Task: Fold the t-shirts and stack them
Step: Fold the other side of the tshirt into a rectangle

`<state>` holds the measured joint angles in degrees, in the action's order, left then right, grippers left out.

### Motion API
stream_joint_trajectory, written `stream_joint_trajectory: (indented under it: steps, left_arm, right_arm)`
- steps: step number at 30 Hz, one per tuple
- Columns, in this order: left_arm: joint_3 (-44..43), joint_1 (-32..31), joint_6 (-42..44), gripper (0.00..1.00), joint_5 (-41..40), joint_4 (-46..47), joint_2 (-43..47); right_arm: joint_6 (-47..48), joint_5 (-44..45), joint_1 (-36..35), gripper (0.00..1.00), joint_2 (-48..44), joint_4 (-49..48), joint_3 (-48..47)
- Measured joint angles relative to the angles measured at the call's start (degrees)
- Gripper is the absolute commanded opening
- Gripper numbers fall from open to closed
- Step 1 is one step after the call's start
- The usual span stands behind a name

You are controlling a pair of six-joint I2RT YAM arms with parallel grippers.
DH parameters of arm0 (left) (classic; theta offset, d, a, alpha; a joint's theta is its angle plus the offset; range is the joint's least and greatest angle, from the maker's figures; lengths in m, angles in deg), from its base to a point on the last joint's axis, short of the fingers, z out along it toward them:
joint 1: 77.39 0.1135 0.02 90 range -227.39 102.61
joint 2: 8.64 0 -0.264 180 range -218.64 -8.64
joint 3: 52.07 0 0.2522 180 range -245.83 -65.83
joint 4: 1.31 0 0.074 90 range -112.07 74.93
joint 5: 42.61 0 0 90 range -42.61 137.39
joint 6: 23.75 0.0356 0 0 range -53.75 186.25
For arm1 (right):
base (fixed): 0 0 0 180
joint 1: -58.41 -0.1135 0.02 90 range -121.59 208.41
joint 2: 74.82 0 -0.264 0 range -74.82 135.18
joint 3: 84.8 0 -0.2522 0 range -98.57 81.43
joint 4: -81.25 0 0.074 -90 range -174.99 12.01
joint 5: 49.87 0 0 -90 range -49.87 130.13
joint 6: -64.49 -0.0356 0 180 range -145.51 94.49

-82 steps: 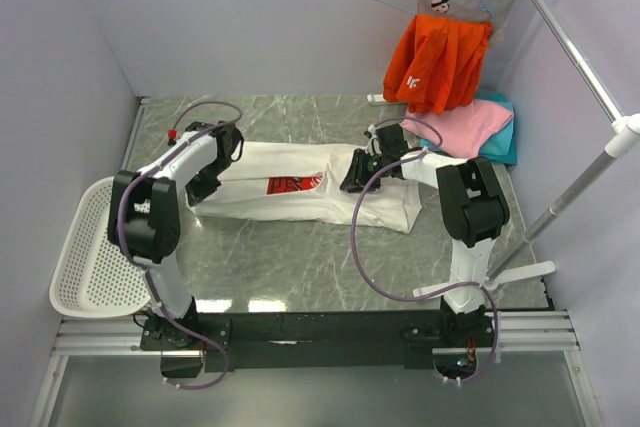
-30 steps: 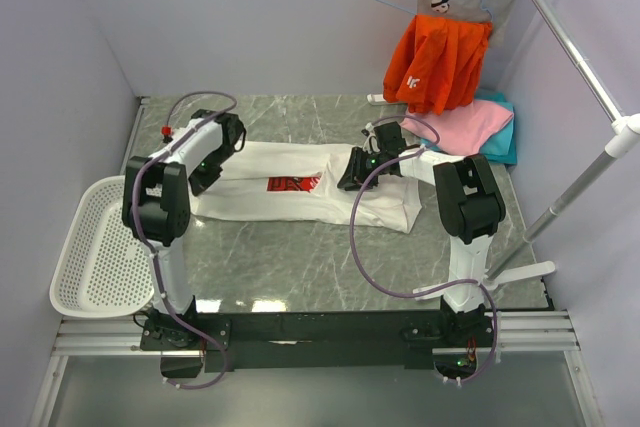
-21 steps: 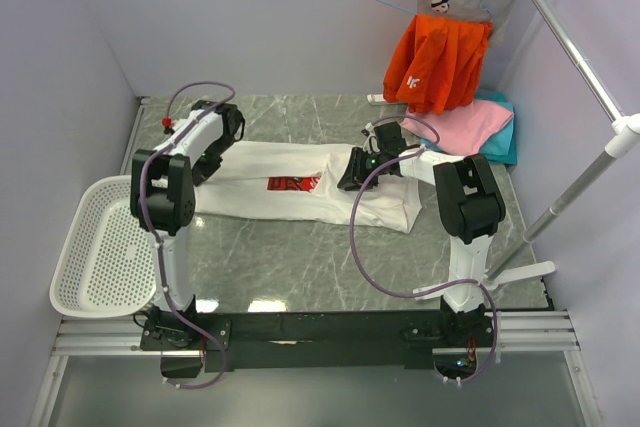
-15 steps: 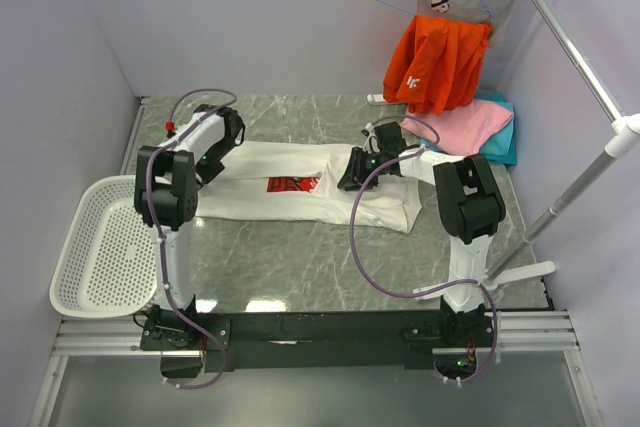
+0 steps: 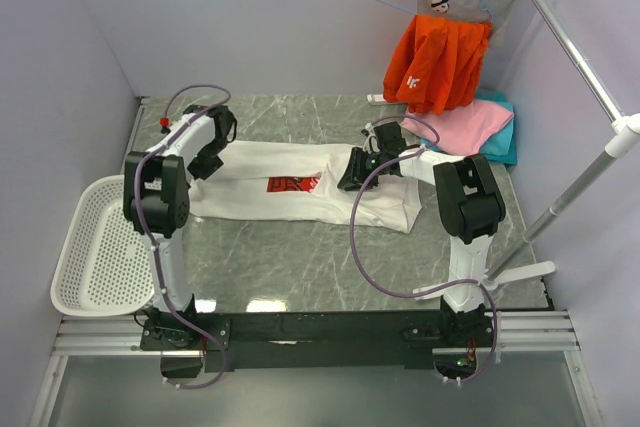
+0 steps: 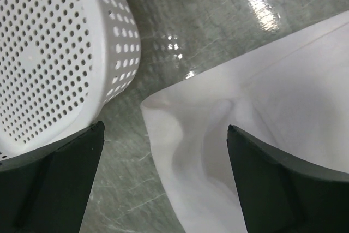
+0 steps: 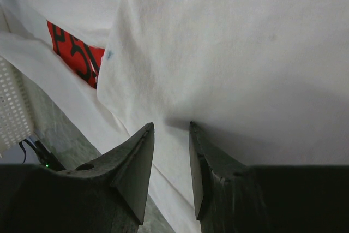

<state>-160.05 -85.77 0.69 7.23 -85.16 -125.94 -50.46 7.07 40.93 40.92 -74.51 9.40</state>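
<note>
While the white t-shirt [image 5: 290, 205] lies stretched across the marbled grey-green table [image 5: 300, 267], one claw gapes and the other is part open.
Pale lilac walls close in the tabletop on three sides. A perforated white basket [image 5: 88, 257] sits at its left edge, and a pink t-shirt [image 5: 465, 127] lies on a teal t-shirt [image 5: 506, 144] at the far right, below an orange garment [image 5: 440, 62] on a hanger. The left claw [image 5: 205, 162] hangs over the shirt's left end, jaws spread wide with nothing between them; its wrist view shows the hem corner beside the basket. The right claw [image 5: 352, 175] rests on the shirt right of the red print [image 5: 294, 184], jaws part open with no cloth gripped between them.
</note>
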Motion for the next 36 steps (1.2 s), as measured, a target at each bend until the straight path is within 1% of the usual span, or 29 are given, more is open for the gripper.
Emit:
stream_joint_trajectory:
  steps: [7, 8, 9, 10, 12, 13, 15, 16, 18, 19, 22, 32, 36]
  left_arm:
    - [-3.91, 0.04, 3.08, 0.99, 0.44, 2.51, -8.13]
    - [-4.26, 0.04, 3.67, 0.98, 0.11, 2.40, -8.59]
    - [-4.31, 0.04, 3.85, 0.95, 0.26, 2.38, -8.57]
    - [-4.39, 0.00, 3.91, 0.80, 0.15, 2.34, -8.59]
    - [-4.39, 0.00, 3.96, 0.65, -0.13, 1.92, -8.68]
    - [-4.39, 0.00, 3.69, 0.51, -0.39, 1.60, -8.68]
    - [-4.37, 0.02, 3.34, 0.38, -1.18, 0.63, -8.68]
    - [-4.24, 0.04, 3.37, 0.27, -1.79, 0.17, -8.68]
    - [-3.69, 0.09, 3.17, 0.20, -2.58, -0.63, -8.66]
    - [-3.19, 0.11, 3.45, 0.14, -2.86, -1.11, -8.63]
    - [-1.49, 0.17, 4.09, 0.01, -3.15, -1.75, -8.61]
    - [-0.28, 0.39, 4.92, 0.01, -5.29, -4.87, -8.28]
    - [-0.26, 0.44, 6.01, 0.01, -5.11, -5.38, -5.29]
  right_arm:
    - [0.00, 0.00, 0.00, 0.40, 0.00, 0.00, 0.00]
    - [0.00, -0.02, 0.00, 0.40, 0.00, 0.04, 0.00]
    - [0.02, 0.00, 0.00, 0.40, 0.00, 0.04, 0.00]
    - [0.02, 0.00, -0.02, 0.40, 0.00, 0.04, 0.00]
    - [0.02, 0.00, -0.02, 0.40, 0.00, 0.07, 0.00]
    - [0.02, 0.00, -0.02, 0.40, 0.00, 0.04, 0.00]
    - [0.02, -0.02, 0.00, 0.40, 0.00, 0.04, 0.00]
    - [0.00, -0.02, 0.00, 0.40, 0.00, 0.04, 0.00]
    - [0.00, -0.02, 0.00, 0.40, 0.00, 0.04, 0.00]
    - [0.00, -0.04, 0.00, 0.40, 0.00, 0.02, 0.00]
    - [0.00, -0.09, 0.00, 0.40, 0.00, 0.02, 0.00]
    - [-0.04, -0.59, 0.00, 0.40, 0.00, -0.02, 0.00]
    - [-0.04, -0.72, 0.00, 0.40, 0.00, 0.00, 0.00]
